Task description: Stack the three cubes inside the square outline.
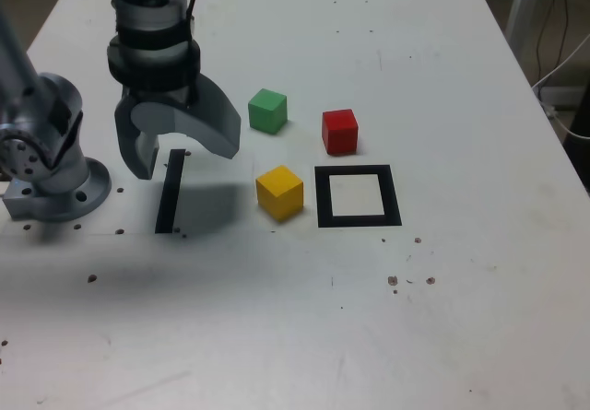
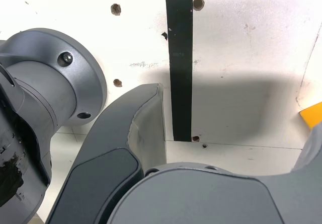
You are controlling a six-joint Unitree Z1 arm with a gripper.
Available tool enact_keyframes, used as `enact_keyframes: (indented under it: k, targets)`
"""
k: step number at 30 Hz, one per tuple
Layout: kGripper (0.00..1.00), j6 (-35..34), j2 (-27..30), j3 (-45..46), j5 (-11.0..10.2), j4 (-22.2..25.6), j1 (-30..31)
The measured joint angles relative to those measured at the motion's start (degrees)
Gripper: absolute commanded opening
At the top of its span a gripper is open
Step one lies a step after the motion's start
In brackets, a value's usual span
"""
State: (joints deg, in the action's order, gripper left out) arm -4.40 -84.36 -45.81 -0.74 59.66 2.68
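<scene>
Hovering above the white tabletop [image 1: 442,336] at the exterior view's left, the gripper [image 1: 180,157] points down with its grey fingers [image 1: 212,120] spread wide apart and nothing between them. It hangs over a straight black tape strip [image 1: 170,192], which lies near the arm's round grey base [image 1: 55,189] at the far left of that view. In the wrist view the same strip [image 2: 181,63] runs across the white surface beside one dark finger [image 2: 126,148], and the base [image 2: 55,98] fills the side of the picture; a sliver of yellow [image 2: 313,114] shows at the edge. All three cubes sit loose on the tabletop, apart from one another and outside the square outline [image 1: 359,221]. That outline, a black frame with a white middle, lies right of the gripper in the exterior view. The yellow cube [image 1: 279,192] stands just beside the outline's left side, between it and the tape strip. The red cube [image 1: 339,131] stands near the outline's far edge, slightly towards its left corner. The green cube [image 1: 267,111] sits to the left of the red one, farther from the outline, and close to the gripper's nearer finger. Small dark holes and specks dot the tabletop's front area.
</scene>
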Motion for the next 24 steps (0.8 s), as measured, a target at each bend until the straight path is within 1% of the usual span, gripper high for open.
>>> enact_keyframes:
  k: [7,13,17,20,24]
  targets:
    - [0.99,-0.5,0.0,-0.1,-0.2,-0.1,0.0]
    - [0.99,-1.3,-0.1,-0.7,-1.2,0.5,0.0]
    - [0.99,-1.3,-0.7,-4.0,-1.8,3.1,0.0]
    - [0.99,-1.3,-0.8,-7.2,-2.8,5.5,0.0]
    - [0.99,-1.1,-1.6,-11.4,-4.8,6.1,0.0]
